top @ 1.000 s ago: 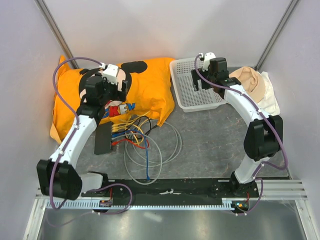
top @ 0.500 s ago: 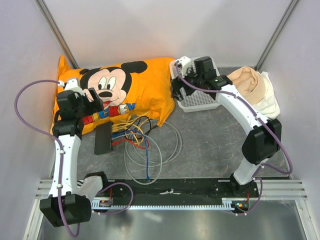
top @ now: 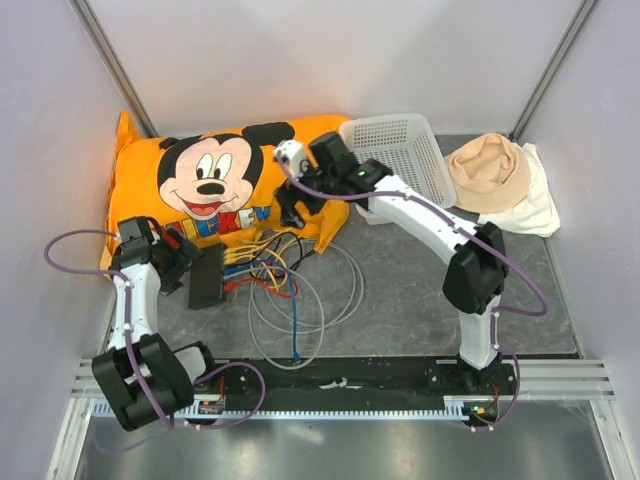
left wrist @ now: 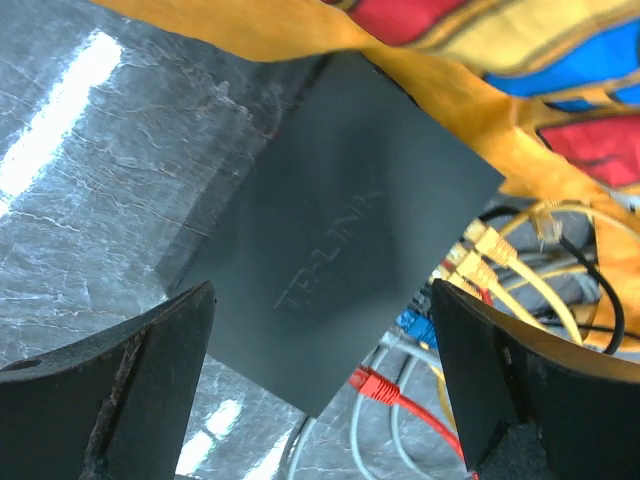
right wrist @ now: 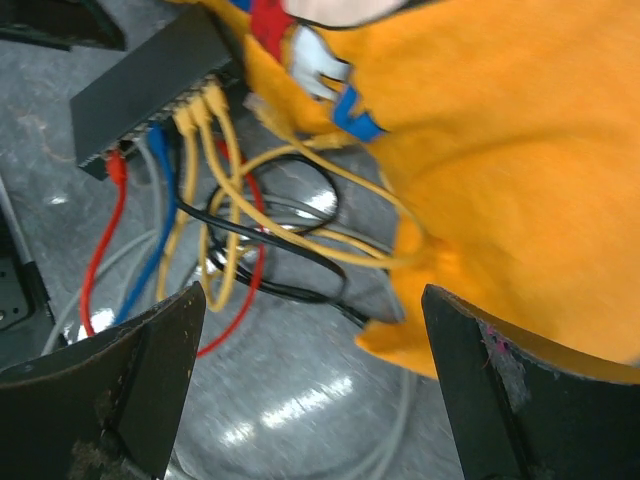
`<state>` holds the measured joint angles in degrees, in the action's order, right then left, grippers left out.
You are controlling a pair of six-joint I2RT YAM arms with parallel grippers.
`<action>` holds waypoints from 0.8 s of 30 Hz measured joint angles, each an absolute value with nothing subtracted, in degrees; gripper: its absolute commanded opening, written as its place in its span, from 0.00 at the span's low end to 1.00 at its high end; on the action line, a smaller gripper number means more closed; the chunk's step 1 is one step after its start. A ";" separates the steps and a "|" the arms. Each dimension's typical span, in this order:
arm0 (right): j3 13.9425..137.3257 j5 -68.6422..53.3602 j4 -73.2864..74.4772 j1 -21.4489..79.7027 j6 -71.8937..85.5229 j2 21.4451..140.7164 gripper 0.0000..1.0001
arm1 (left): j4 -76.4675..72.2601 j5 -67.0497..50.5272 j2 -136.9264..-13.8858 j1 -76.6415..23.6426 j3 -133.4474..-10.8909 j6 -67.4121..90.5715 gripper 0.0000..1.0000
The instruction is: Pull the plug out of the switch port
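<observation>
The switch (top: 206, 276) is seen lying flat on the tabletop (top: 400, 290), just at the lower edge of the orange cushion (top: 230, 190), whose cloth is draped over one of its corners in the left wrist view. Its row of ports is turned toward the right arm, and a tangle of cables (top: 285, 290) is spread from that edge across the tabletop. Yellow plugs (right wrist: 200, 105), a blue plug (right wrist: 155, 135) and a red plug (right wrist: 115, 170) are seated in the sockets; no plug has yet been drawn. The left pincer (left wrist: 325, 390) is held spread wide above the plain top of the switch, nothing being gripped. This placement is judged to be for pressing or clamping the box so that it is not dragged along when a cable is pulled. The right pincer (right wrist: 310, 390) is likewise held apart and empty, poised over the cable bundle beside the cushion, with the port row kept in its camera's sight. An approach to the plugs from the cable side is thereby suggested. Which plug is meant cannot be told. Since the cables are crossed over one another, a grasp close to the socket is judged to be needed.
</observation>
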<state>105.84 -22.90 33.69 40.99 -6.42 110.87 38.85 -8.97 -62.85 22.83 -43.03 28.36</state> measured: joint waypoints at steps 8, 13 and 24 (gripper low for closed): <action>108.16 -23.09 32.91 48.47 -5.19 116.36 0.98 | 36.91 -3.84 -75.50 24.58 -45.25 32.27 0.95; 108.16 -22.28 33.04 48.34 -4.73 116.40 0.98 | 31.51 -0.51 -77.56 24.95 -43.33 32.84 0.93; 105.27 -18.55 34.44 47.79 -7.46 110.04 0.98 | 12.67 -2.52 -77.10 23.86 -35.22 32.80 0.86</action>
